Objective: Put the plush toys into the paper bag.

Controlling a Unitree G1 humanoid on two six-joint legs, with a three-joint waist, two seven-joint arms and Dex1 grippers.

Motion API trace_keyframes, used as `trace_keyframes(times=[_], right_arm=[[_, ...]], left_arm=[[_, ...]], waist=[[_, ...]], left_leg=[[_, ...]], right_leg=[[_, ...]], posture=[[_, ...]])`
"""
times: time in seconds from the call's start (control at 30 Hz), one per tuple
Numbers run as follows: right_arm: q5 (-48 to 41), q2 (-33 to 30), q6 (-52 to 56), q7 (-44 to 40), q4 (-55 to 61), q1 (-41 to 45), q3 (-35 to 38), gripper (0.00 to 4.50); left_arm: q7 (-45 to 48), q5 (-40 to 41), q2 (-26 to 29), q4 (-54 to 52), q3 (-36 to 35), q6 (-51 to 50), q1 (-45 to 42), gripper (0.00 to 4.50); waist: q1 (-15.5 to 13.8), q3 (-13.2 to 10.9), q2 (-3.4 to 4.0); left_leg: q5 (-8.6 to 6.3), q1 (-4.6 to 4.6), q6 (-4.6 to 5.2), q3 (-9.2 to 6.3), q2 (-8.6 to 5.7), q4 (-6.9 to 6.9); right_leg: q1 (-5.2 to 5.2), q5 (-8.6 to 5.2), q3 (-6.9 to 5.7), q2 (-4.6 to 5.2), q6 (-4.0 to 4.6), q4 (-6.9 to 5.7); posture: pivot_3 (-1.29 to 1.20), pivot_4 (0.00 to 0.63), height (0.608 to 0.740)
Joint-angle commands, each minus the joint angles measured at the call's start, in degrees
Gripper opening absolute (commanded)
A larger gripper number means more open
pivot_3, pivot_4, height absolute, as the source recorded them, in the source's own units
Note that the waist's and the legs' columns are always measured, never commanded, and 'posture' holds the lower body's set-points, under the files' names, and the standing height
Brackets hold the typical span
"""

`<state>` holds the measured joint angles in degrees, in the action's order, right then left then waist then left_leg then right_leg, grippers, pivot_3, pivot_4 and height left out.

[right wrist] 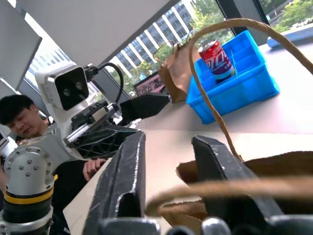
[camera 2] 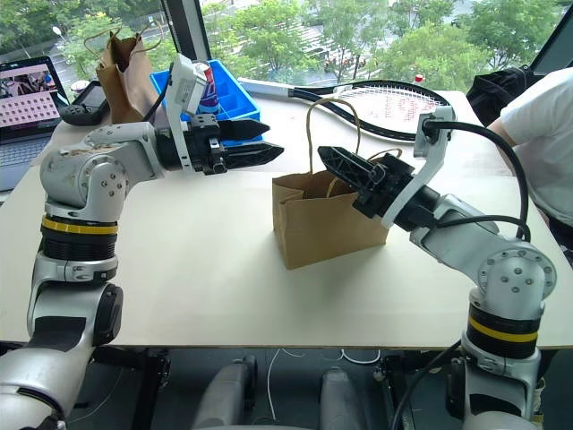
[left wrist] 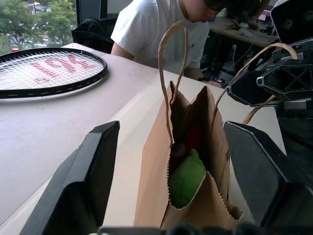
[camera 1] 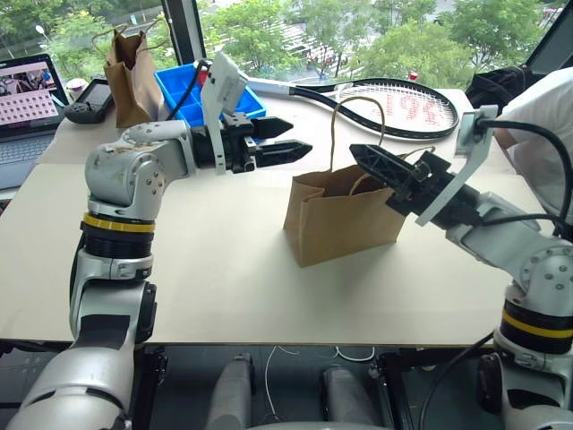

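- Left wrist view: saw lime-green plush toy [left wrist: 186,178] and red plush toy [left wrist: 193,139] inside paper bag [camera 1: 345,224].
- Left gripper [camera 1: 285,141] beside bag, spread wide, empty.
- Right gripper [camera 1: 372,166] at bag's mouth, part-open, apparently empty.
- Best withdrawn clear of handles [camera 1: 356,121].

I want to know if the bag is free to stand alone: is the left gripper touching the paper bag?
Apart. In the left eye view the left gripper hangs open above the table, with bare tabletop showing between its fingertips and the paper bag.

Red plush toy [left wrist: 191,139] mostly hidden inside paper bag [left wrist: 156,186]; green plush toy [left wrist: 186,178] half hidden by bag edge
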<state>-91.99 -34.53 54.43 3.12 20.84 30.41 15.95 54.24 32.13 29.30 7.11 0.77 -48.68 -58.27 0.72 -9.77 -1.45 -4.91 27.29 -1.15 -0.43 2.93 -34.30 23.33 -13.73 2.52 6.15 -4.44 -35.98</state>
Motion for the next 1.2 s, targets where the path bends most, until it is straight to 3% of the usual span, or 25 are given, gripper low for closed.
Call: trace_keyframes(times=[0.03, 0.1, 0.13, 0.3, 0.47, 0.57, 0.67, 0.9, 1.2], right_arm=[[-4.5, -6.5, 1.8, -4.8, 3.4, -1.1, 3.3, 3.19], [-5.1, -10.8, 3.2, -7.8, 3.6, -2.5, 4.1, 3.99], [-4.5, -13.4, 4.1, -10.1, 3.8, -3.9, 4.8, 4.19], [1.1, -22.8, 6.8, -20.1, 5.5, -11.3, 7.4, 4.19], [8.6, -24.9, 5.1, -24.2, 7.5, -14.8, 5.5, 4.19], [18.8, -21.9, 1.6, -23.8, 10.0, -14.0, -0.9, 3.47], [27.1, -18.4, -1.6, -23.6, 11.6, -13.7, -6.5, 2.46], [36.2, -12.3, -3.8, -23.4, 12.0, -13.2, -11.6, 0.02], [40.0, -8.3, -2.6, -24.4, 12.3, -12.8, -12.6, 0.01]], left_arm=[[1.3, 0.6, 2.4, -1.0, -2.8, 1.6, -0.8, 4.50], [2.2, 0.3, 3.8, -0.7, -3.2, 2.3, 0.2, 4.50], [3.2, -0.1, 4.7, -0.9, -3.2, 3.3, 1.3, 4.50], [10.5, -0.2, 8.1, -4.4, -3.5, 11.5, 9.3, 4.50], [13.1, 0.6, 9.1, -8.4, -2.7, 12.7, 15.8, 4.50], [9.5, -0.5, 6.0, -7.9, -2.6, 13.6, 17.8, 4.50], [7.8, -1.5, 3.9, -6.8, -2.2, 15.1, 18.9, 4.50], [8.1, -3.6, 0.4, -0.9, -0.6, 19.2, 17.6, 4.50], [11.9, -3.1, -4.1, 3.0, 2.5, 19.0, 15.4, 4.50]], waist=[[0.0, 0.0, 0.00], [0.0, 0.0, 0.00], [0.1, 0.0, 0.00], [0.0, 0.0, 0.00], [0.0, 0.0, -0.02], [-0.1, 0.0, -0.02], [-0.2, 0.0, -0.03], [-0.4, 0.0, -0.03], [-0.7, 0.0, -0.04]], left_leg=[[0.00, 0.00, 0.00, 0.00, 0.00, 0.00], [0.00, 0.00, 0.00, 0.00, 0.00, 0.01], [0.00, 0.00, 0.00, 0.00, 0.01, 0.02], [0.00, -0.04, 0.00, 0.01, 0.01, 0.02], [0.00, -0.02, -0.01, 0.03, 0.04, 0.00], [-0.01, -0.03, -0.02, 0.03, 0.04, -0.06], [-0.02, -0.01, -0.03, 0.03, 0.03, -0.16], [-0.01, 0.03, -0.01, 0.05, 0.02, -0.21], [-0.01, 0.04, -0.01, 0.05, 0.02, -0.26]], right_leg=[[0.00, 0.00, 0.00, 0.00, 0.00, 0.00], [0.00, -0.01, 0.00, 0.00, 0.01, 0.00], [0.00, -0.04, 0.00, 0.00, 0.06, 0.02], [-0.06, -0.07, 0.01, 0.01, 0.15, 0.09], [-0.03, -0.05, 0.01, 0.02, 0.21, 0.11], [-0.05, -0.03, 0.00, 0.02, 0.23, 0.13], [-0.06, -0.08, -0.01, 0.03, 0.12, 0.14], [-0.07, -0.01, -0.01, 0.03, 0.21, 0.12], [-0.09, 0.00, -0.02, 0.02, 0.21, 0.10]], posture=[[0.00, 0.150, 0.740], [0.00, 0.150, 0.740], [0.00, 0.150, 0.740], [0.00, 0.150, 0.740], [0.00, 0.150, 0.740], [0.00, 0.150, 0.740], [0.00, 0.150, 0.740], [0.00, 0.150, 0.740], [0.00, 0.150, 0.740]])
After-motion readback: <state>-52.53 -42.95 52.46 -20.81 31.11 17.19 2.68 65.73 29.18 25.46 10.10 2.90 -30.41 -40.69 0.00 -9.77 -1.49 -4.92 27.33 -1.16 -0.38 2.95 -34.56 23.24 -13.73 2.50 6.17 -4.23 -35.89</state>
